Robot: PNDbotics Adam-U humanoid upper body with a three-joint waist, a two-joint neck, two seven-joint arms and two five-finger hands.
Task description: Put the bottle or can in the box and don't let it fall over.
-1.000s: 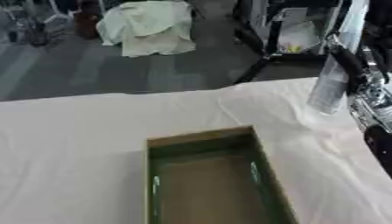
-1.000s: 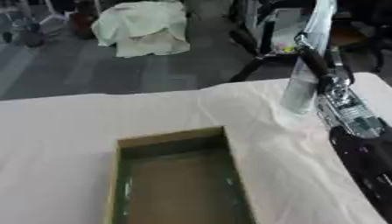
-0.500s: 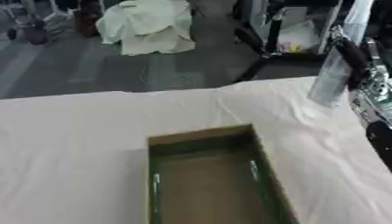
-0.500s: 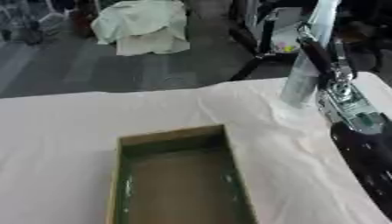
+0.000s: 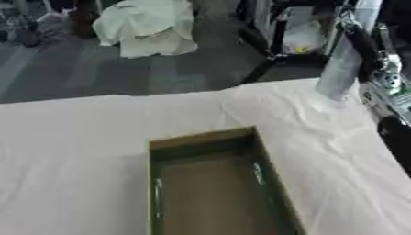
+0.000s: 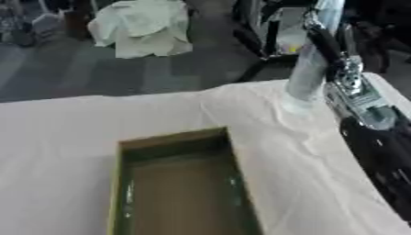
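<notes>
A tall clear bottle stands upright at the table's far right, its base at or just above the white cloth; I cannot tell which. My right hand has its black fingers curled round the bottle's upper part, and the silver wrist and black arm run down the right edge. An open cardboard box with green inner walls lies empty in the middle near the front, well to the left of and nearer than the bottle. My left hand shows in neither view.
A wrinkled white cloth covers the table. Beyond the far edge lie a grey floor, a pale fabric bundle and black stands. Bare cloth lies between bottle and box.
The bottle and my right hand have shifted a little upward in the picture, away from the near edge. The box has stayed put.
</notes>
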